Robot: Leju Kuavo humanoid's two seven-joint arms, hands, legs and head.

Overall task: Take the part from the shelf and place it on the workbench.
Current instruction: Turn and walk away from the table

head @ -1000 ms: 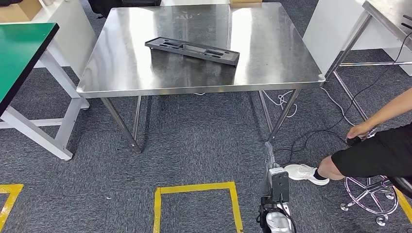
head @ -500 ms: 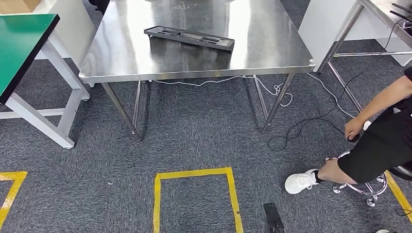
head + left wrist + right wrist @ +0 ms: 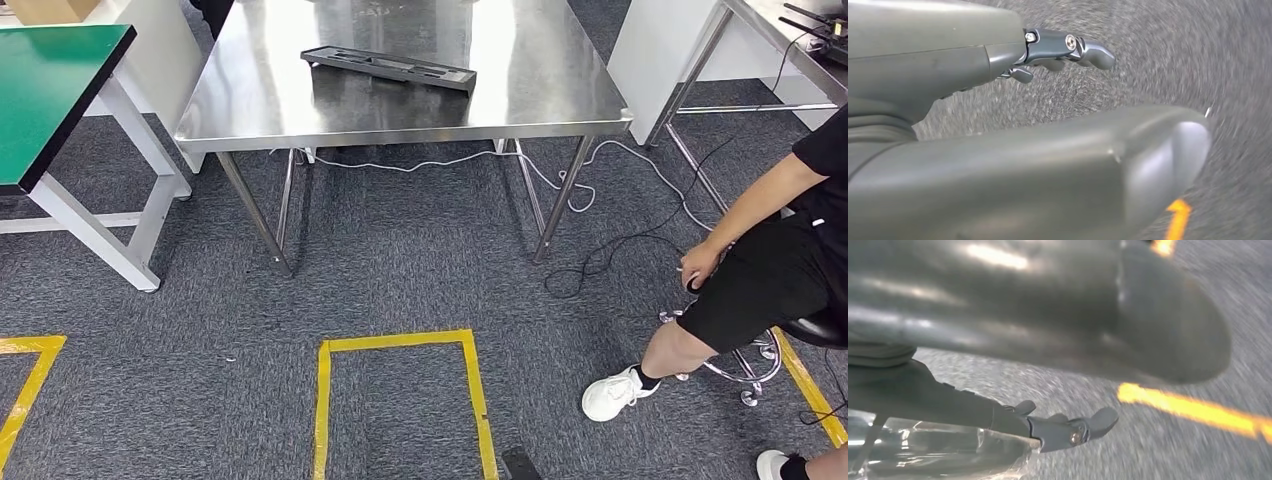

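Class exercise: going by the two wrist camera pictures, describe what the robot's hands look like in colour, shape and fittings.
The left hand has a smooth, rounded grey cover, a thick grey thumb and darker metallic fingers with visible silver screws. The right hand looks alike: glossy grey, with dark fingers.

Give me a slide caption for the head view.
Black part tray lies on the steel workbench; a seated person is at right, yellow floor tape in front.

Left robot hand [image 3: 1058, 125] empty, fingers apart; right robot hand [image 3: 1058, 340] likewise, both hanging floorward.

black part [image 3: 390, 68], silver workbench [image 3: 560, 90], green table [image 3: 50, 90], yellow floor tape [image 3: 400, 345].
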